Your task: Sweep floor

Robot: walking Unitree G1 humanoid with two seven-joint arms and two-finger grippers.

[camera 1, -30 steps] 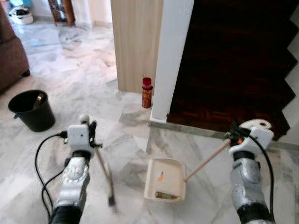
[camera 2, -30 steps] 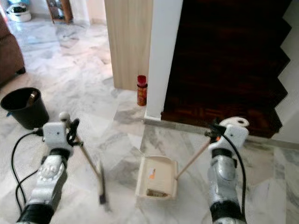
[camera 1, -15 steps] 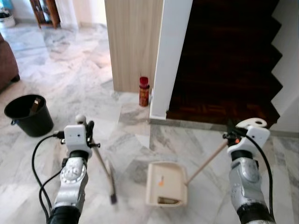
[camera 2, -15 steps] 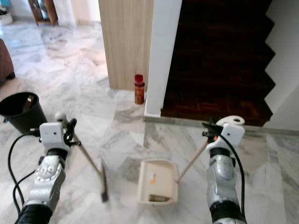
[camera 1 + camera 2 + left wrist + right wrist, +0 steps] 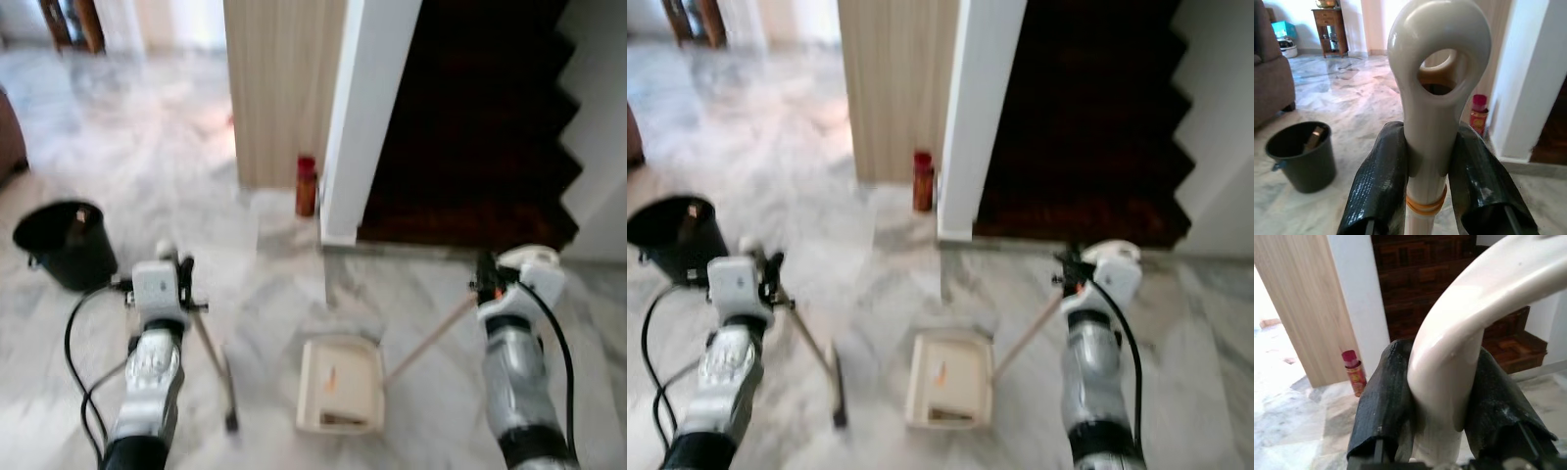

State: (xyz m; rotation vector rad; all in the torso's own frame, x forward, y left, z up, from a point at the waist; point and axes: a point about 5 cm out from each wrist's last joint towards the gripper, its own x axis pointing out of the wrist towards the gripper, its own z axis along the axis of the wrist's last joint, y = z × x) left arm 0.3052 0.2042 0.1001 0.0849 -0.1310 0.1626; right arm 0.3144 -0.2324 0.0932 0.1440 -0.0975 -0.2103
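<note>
Lower left of the head view, my left gripper (image 5: 186,277) pinches the top of the broom (image 5: 214,362) handle; wrist view shows both black fingers (image 5: 1377,188) pressed against the pale handle with its hanging loop above them. Broom shaft slants down toward frame centre, dark head touching the marble floor (image 5: 147,176) at bottom, left of the dustpan (image 5: 338,384).

Right side of the frame, my right gripper (image 5: 483,279) is clamped on the curved white grip of the dustpan handle (image 5: 428,338); wrist view shows fingers (image 5: 1386,401) tight on both sides of it. Wooden shaft runs down-left to the cream dustpan, which is held just off the floor at bottom centre with a small orange bit and some darker debris inside.

Middle left, black bucket (image 5: 63,243) stands on the floor, something in it. Upper centre, red spray can (image 5: 307,185) stands upright at the foot of the wooden panel (image 5: 284,88), just beside the white pillar (image 5: 362,117). Dark wooden stairs (image 5: 470,127) fill upper right. Head views blurred.
</note>
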